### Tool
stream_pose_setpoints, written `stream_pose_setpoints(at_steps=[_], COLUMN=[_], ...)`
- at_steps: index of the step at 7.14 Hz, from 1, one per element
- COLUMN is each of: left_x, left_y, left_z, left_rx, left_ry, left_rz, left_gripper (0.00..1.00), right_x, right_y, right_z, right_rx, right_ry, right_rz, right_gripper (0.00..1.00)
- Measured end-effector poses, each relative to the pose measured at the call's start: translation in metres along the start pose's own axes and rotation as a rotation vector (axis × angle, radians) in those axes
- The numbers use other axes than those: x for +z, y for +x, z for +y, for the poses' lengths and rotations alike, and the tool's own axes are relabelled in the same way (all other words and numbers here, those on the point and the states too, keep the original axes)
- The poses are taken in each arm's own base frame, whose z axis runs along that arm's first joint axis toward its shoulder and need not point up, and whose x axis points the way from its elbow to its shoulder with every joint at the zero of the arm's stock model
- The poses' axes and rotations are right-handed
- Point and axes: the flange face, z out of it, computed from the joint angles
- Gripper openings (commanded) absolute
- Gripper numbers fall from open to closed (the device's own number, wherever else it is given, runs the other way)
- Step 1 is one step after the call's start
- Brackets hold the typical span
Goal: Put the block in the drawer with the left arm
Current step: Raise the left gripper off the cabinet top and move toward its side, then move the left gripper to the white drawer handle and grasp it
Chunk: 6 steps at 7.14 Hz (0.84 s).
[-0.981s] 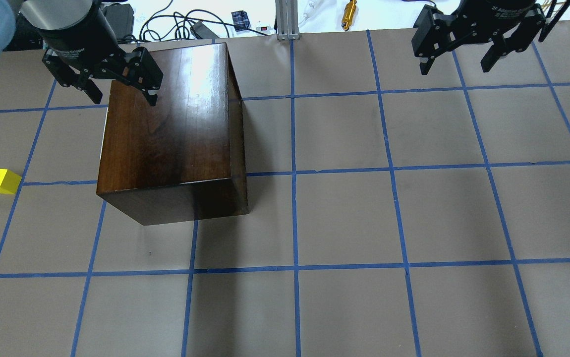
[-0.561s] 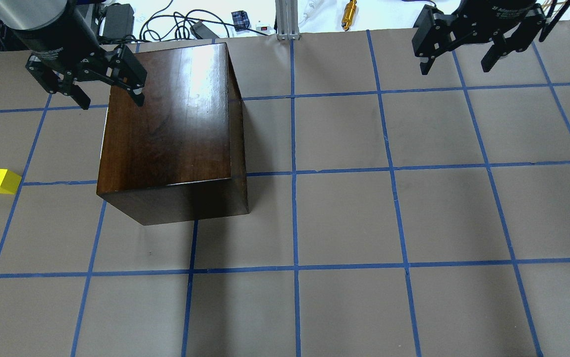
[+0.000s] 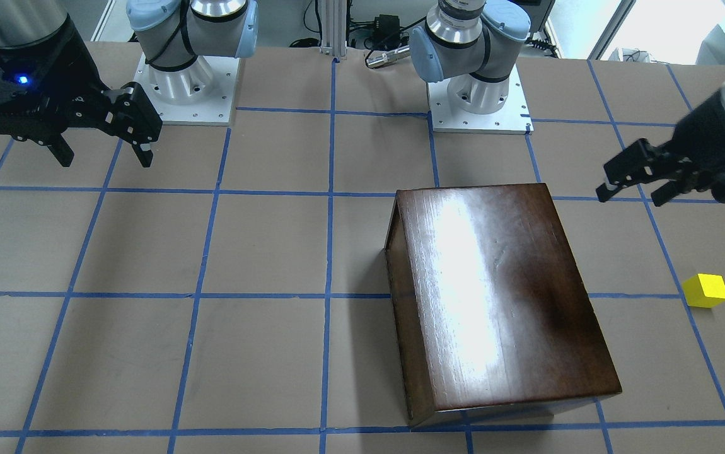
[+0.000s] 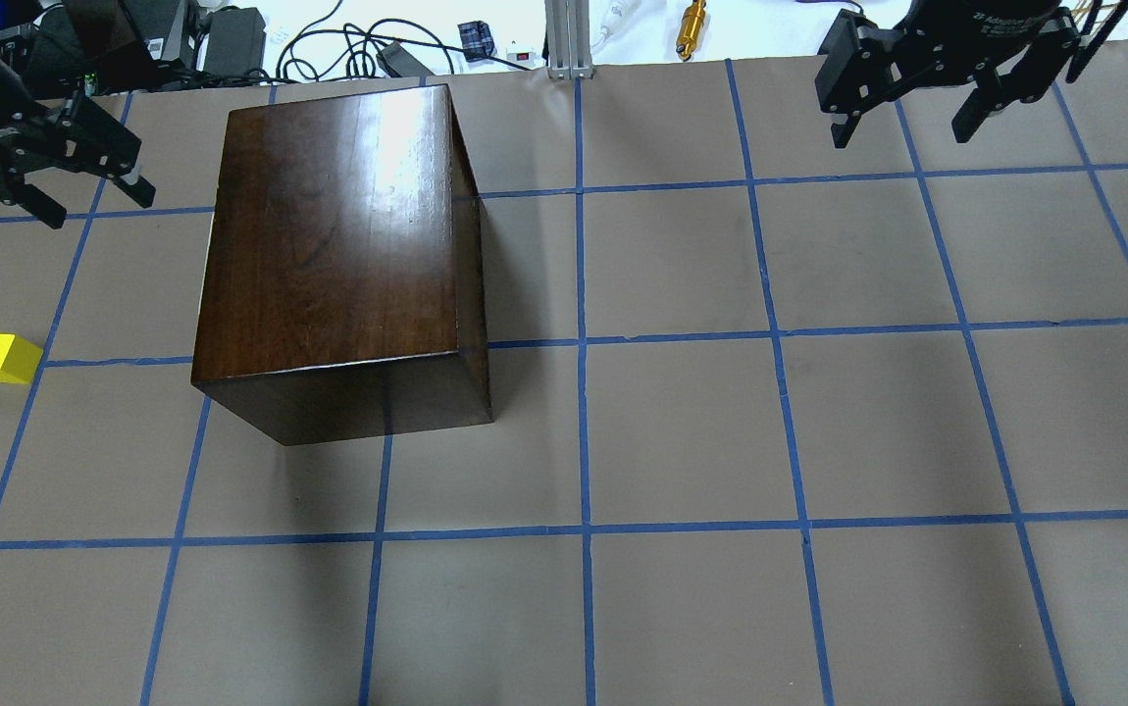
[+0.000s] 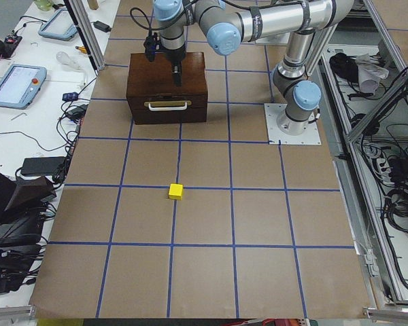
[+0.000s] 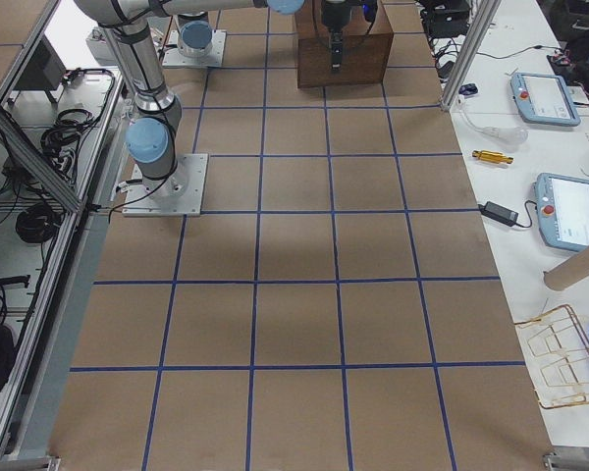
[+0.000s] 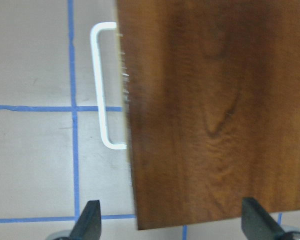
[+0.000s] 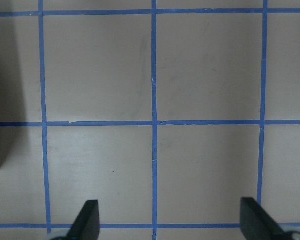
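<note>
The yellow block (image 4: 3, 357) lies on the brown table mat near the left edge, apart from the cabinet; it also shows in the front view (image 3: 705, 290) and the left view (image 5: 176, 191). The dark brown cabinet (image 4: 338, 245) stands upright with its drawer shut. The drawer front with its pale handle (image 5: 168, 105) faces the block's side, and the handle (image 7: 102, 90) shows in the left wrist view. My left gripper (image 4: 98, 209) is open and empty, raised off the cabinet's far-left corner. My right gripper (image 4: 899, 137) is open and empty at the far right.
Cables, a gold tool (image 4: 692, 27) and an aluminium post (image 4: 564, 39) lie beyond the table's far edge. The two arm bases (image 3: 186, 75) (image 3: 479, 94) stand at the robot's side. Blue tape lines grid the mat.
My left gripper has moved left, off the cabinet's top corner to beside it, still open. The block, the cabinet and my right arm have not moved.
</note>
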Motion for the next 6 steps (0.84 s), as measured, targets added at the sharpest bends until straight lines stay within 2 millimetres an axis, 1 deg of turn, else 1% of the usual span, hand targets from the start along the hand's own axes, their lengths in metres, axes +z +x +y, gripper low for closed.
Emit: stream_pose_setpoints(at_steps=[1,2,3,4,6], left_x=[0.01,0.025,0.043,0.064,0.097], left_y=[-0.032,-0.059,-0.078,-0.086,-0.079], left_z=[-0.008,-0.017,-0.027,-0.035,-0.042], left_rx=[-0.009,-0.017,-0.011,-0.014,-0.027], left_ry=[-0.001,0.0,-0.002,-0.002,0.008], left_rz=[0.027,0.062,0.083,0.093,0.096], left_gripper=[1.0,1.0,1.0,1.0,1.0], right_x=[0.0,0.0,0.0,0.0,0.0], right_y=[0.0,0.0,0.0,0.0,0.0], right_z=[0.0,0.0,0.0,0.0,0.0], right_rx=[0.0,0.0,0.0,0.0,0.0], right_ry=[0.0,0.0,0.0,0.0,0.0], right_rz=[0.0,0.0,0.0,0.0,0.0], right_gripper=[1.0,1.0,1.0,1.0,1.0])
